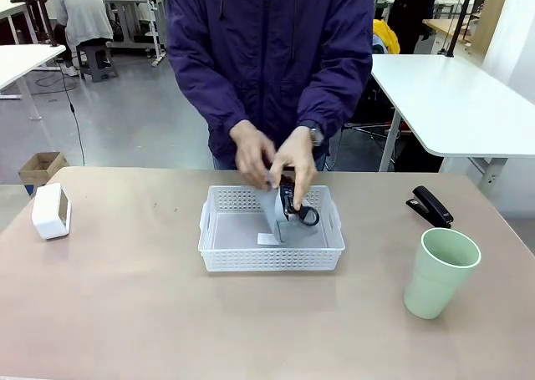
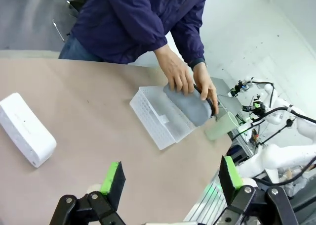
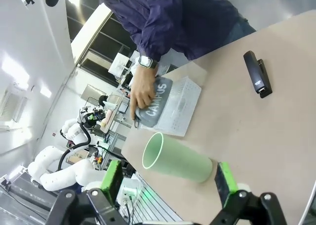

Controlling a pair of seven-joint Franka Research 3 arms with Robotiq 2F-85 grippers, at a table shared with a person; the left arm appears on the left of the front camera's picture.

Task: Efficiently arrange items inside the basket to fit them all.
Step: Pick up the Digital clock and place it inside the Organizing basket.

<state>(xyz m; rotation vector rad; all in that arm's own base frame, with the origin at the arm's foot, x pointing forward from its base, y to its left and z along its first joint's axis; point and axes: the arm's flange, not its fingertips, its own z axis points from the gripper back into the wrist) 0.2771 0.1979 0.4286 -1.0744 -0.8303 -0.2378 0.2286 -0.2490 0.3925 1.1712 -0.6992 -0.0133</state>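
Worktop (image 1: 125,313): beige, person standing at far side. White basket (image 1: 272,261) at centre. Grey soft case (image 1: 272,211) held upright inside basket by person's hands (image 1: 252,153), black ring toward right. Pale green cup (image 1: 440,271) upright, near right. White box (image 1: 52,210) at left edge. Black stapler (image 1: 430,206) right, beyond cup. Left end effector (image 2: 171,173) and right end effector (image 3: 169,175): fingers apart, holding nothing.
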